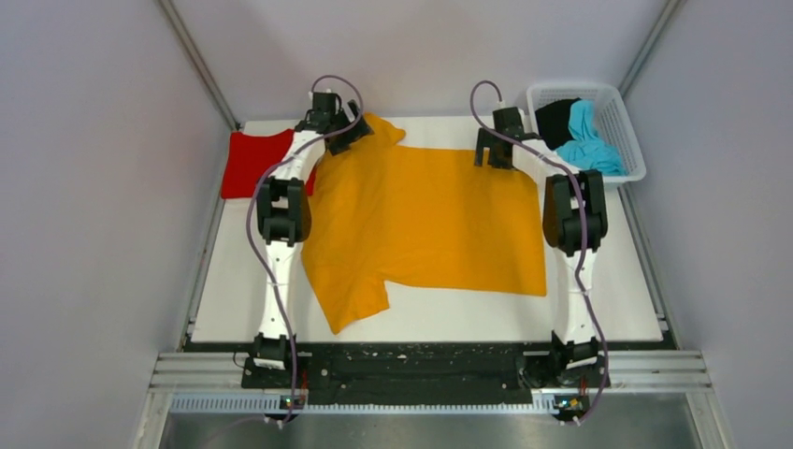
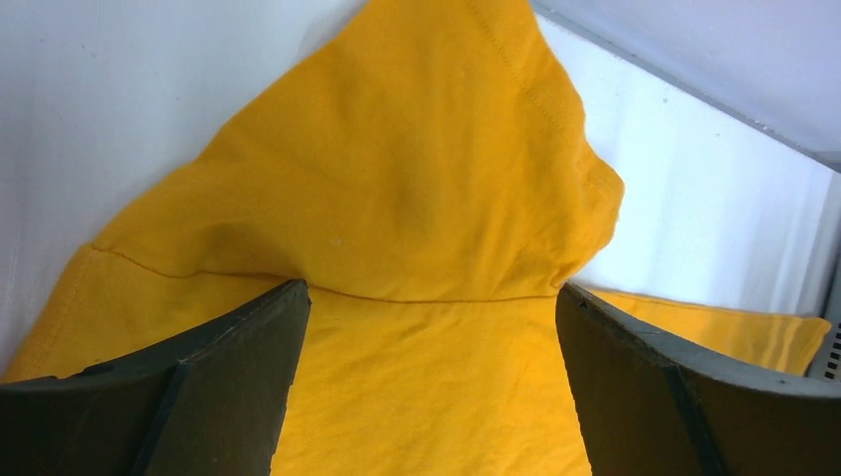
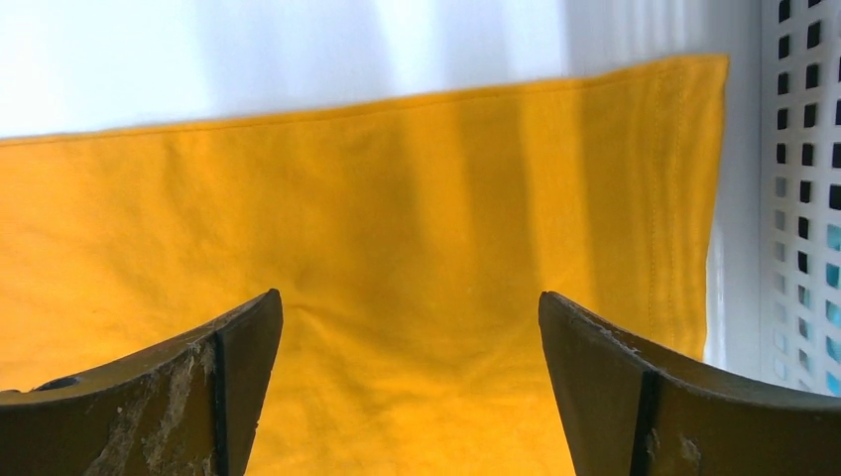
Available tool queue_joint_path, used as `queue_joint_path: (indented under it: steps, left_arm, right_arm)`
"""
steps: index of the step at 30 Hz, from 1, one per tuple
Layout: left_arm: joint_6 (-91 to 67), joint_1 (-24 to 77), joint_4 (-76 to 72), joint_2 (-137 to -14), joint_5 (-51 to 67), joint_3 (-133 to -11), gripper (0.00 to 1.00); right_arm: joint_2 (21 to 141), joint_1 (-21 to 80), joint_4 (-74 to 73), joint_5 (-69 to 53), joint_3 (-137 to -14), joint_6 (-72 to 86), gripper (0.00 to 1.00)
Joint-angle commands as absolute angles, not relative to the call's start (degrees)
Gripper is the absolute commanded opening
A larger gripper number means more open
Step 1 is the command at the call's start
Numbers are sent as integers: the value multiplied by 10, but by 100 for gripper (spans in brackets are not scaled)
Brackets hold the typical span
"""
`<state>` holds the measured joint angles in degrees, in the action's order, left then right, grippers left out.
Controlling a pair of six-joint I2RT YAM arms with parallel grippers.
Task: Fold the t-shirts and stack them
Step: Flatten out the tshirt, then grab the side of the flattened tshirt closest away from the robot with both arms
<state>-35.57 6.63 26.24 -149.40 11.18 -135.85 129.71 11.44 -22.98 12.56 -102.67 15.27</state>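
An orange-yellow t-shirt [image 1: 425, 220] lies spread flat across the white table, one sleeve at the near left and one at the far left. My left gripper [image 1: 344, 131] stands open over the far sleeve [image 2: 417, 178], its fingers [image 2: 228, 387] apart just above the cloth. At the shirt's far right edge my right gripper [image 1: 493, 150] is open too, fingers [image 3: 615, 387] on either side of flat fabric [image 3: 397, 248]. A red t-shirt [image 1: 251, 161] lies folded at the far left. A cyan-blue t-shirt [image 1: 589, 140] and a black one [image 1: 556, 120] sit crumpled in the basket.
The white mesh basket [image 1: 628, 131] stands at the far right corner, its wall [image 3: 803, 198] close beside my right gripper. Grey enclosure walls surround the table. A metal rail [image 1: 421, 369] runs along the near edge by the arm bases.
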Motion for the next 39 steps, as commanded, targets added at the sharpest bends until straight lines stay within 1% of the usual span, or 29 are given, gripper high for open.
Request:
queue_joint_path:
  steps: [1, 7, 13, 17, 20, 22, 27, 29, 34, 37, 39]
  left_arm:
    - [-331, 62, 202, -1378, 131, -1344, 99]
    - [-300, 66, 182, -1221, 123, -1189, 99]
    - [-284, 75, 171, -1045, 100, -965, 99]
    - [-310, 93, 180, -942, 68, -816, 99]
    - [-330, 137, 196, -862, -1, -702, 99]
    - [-352, 175, 238, -816, -48, -645, 98]
    - [-473, 256, 436, -706, -133, -516, 96]
    - [-523, 286, 483, -652, -147, -460, 95]
    - [-619, 334, 542, -512, -154, -356, 91]
    - [-628, 336, 545, -450, -135, -318, 83]
    - [-622, 336, 535, -435, -120, -297, 78]
  right_arm:
    - [1241, 121, -245, 103, -1061, 128, 99]
    - [1131, 159, -246, 137, -980, 128, 99]
    - [995, 176, -239, 142, -820, 182, 99]
    - [897, 182, -236, 145, -702, 219, 99]
    - [830, 182, -235, 157, -625, 241, 99]
    - [795, 182, -232, 161, -585, 250, 99]
    - [719, 181, -229, 170, -512, 269, 99]
    - [697, 182, -215, 167, -480, 276, 99]
    - [666, 181, -196, 153, -444, 286, 99]
    - [659, 181, -197, 138, -435, 290, 99]
    - [654, 182, -198, 141, -428, 293, 99]
